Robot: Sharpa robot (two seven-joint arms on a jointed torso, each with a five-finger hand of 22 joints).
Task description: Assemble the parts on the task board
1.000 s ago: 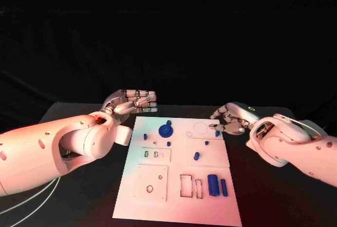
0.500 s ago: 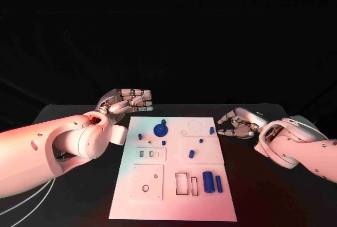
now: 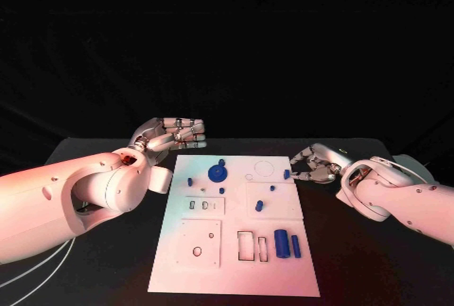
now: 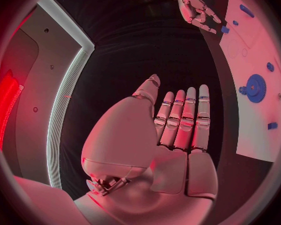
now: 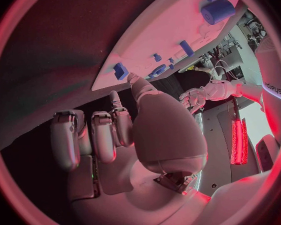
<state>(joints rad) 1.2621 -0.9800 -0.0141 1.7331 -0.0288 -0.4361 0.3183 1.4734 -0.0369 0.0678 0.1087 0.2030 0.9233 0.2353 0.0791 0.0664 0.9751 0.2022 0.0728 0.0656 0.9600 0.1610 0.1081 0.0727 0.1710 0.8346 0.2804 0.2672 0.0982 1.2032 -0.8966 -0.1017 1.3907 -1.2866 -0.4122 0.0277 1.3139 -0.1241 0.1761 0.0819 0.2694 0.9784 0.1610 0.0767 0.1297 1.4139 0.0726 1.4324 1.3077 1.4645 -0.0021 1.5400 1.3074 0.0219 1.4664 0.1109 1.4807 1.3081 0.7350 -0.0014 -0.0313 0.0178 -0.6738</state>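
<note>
Both the left hand (image 3: pixel 175 135) and right hand (image 3: pixel 315 165) hover empty beside the task board (image 3: pixel 237 273)

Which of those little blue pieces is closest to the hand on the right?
The small blue piece at the task board's far right edge: the right hand has its fingers just beside it, while every other blue piece sits farther in.

white task board (image 3: pixel 237 253) on black table (image 3: pixel 369 266)
</note>
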